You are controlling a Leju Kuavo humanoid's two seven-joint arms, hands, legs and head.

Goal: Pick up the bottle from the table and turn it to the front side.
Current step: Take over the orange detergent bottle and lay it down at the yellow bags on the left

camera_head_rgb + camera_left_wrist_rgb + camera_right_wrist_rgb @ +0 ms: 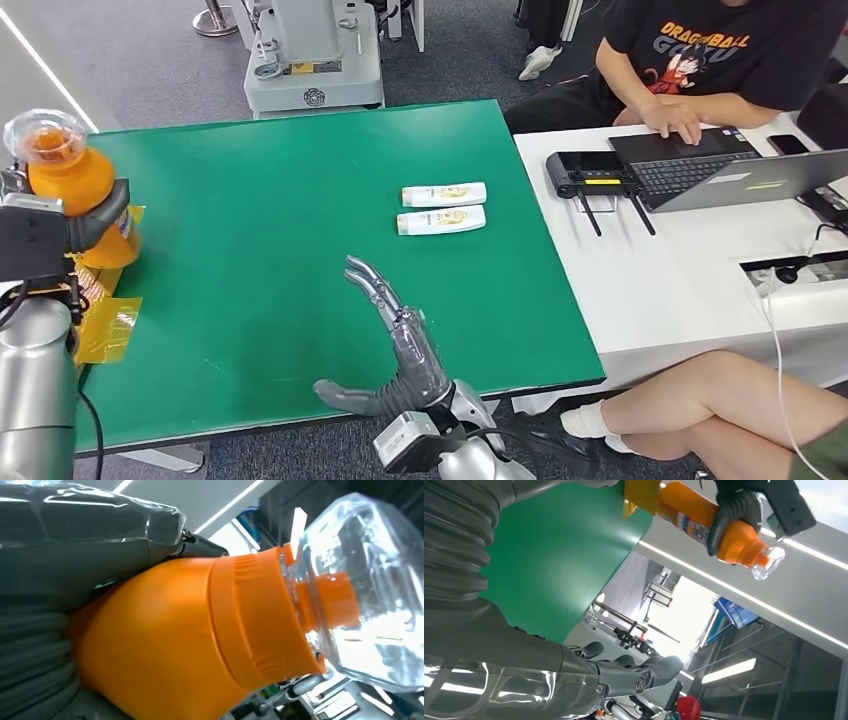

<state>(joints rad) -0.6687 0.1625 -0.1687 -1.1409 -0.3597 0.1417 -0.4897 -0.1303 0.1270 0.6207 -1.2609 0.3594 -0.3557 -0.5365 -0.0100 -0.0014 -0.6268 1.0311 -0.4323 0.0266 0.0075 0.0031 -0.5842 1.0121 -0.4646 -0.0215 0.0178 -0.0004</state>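
At the green table's [300,250] left edge, the orange bottle [75,185] is gripped upright by the left hand [60,230]. The right hand [395,350] is held empty, fingers spread.

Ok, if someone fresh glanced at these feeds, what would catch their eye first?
The orange bottle with its clear cap, held in the left hand at the green table's left edge. Next, the right hand, spread over the near edge, and two white tubes lying side by side farther back.

office/lab | laptop [745,178] | white desk [680,270] | grey carpet [150,60]
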